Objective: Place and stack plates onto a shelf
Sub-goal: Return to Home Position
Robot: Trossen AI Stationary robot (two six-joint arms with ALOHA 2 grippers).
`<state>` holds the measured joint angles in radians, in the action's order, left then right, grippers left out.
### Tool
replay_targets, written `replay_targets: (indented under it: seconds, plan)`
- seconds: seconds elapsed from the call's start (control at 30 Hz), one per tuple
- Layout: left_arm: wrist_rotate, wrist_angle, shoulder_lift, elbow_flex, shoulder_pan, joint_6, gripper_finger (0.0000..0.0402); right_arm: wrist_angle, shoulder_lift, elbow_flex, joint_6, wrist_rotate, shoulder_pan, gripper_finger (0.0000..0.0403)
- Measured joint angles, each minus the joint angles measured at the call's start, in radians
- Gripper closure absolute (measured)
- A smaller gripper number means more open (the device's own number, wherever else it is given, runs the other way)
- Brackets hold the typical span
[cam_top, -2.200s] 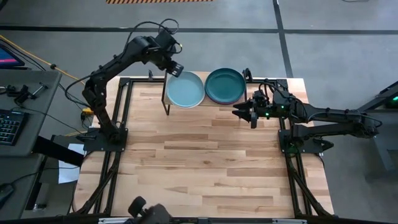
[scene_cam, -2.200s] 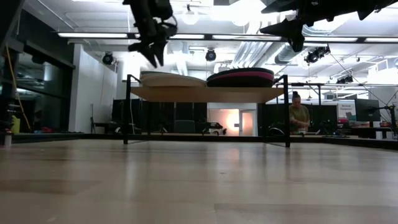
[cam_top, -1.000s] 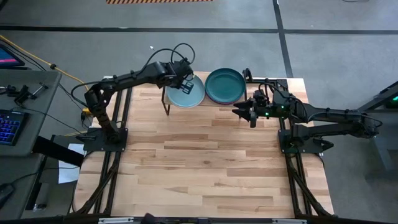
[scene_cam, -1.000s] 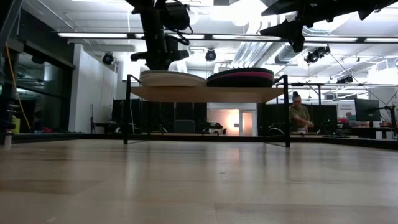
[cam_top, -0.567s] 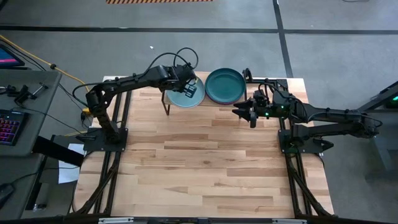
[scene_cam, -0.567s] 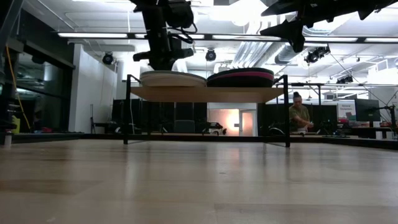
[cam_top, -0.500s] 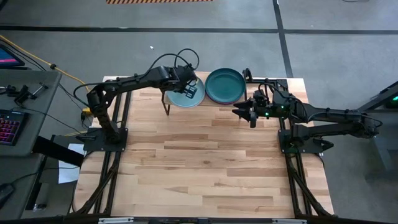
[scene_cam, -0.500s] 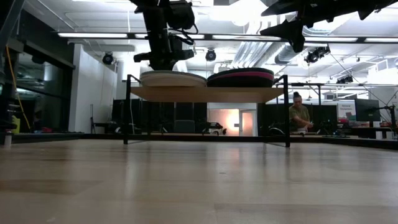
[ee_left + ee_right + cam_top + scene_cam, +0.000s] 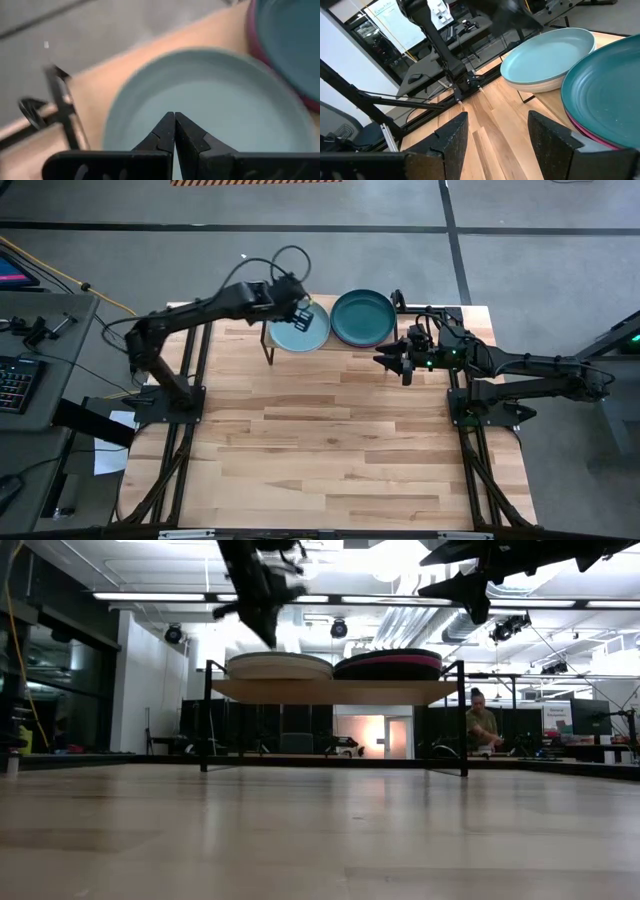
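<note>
The shelf (image 9: 330,690) stands at the table's far edge with two stacks of plates on its board. The left stack is topped by a pale blue-green plate (image 9: 302,332), the right by a dark teal plate (image 9: 362,318) over a magenta one (image 9: 388,660). My left gripper (image 9: 174,116) is shut and hovers just above the pale blue-green plate (image 9: 215,100), clear of the stack in the low view (image 9: 268,632). My right gripper (image 9: 388,360) hangs open in the air beside the shelf's right end, with nothing between its fingers (image 9: 495,140).
Bare wooden tabletop (image 9: 330,440) stretches from the shelf to the near edge. The shelf's thin black legs (image 9: 205,715) stand at its corners. Beyond the table is a room where a person (image 9: 482,720) stands far off.
My left gripper, now shut, had been down at the top of the left stack; it has risen clear of the pale blue-green plate and drawn slightly toward the table's far left. The plates have stayed where they were.
</note>
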<state>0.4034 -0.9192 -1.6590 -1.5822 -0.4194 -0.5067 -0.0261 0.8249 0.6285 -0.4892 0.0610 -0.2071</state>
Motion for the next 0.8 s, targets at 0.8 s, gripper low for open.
replay_targets:
  seconds: [0.8]
  plan:
    - [0.206, 0.036, 0.397, -0.002, 0.316, 0.119, 0.0401, -0.113, 0.000, 0.000, 0.053, -0.048, -0.004, 0.0214]
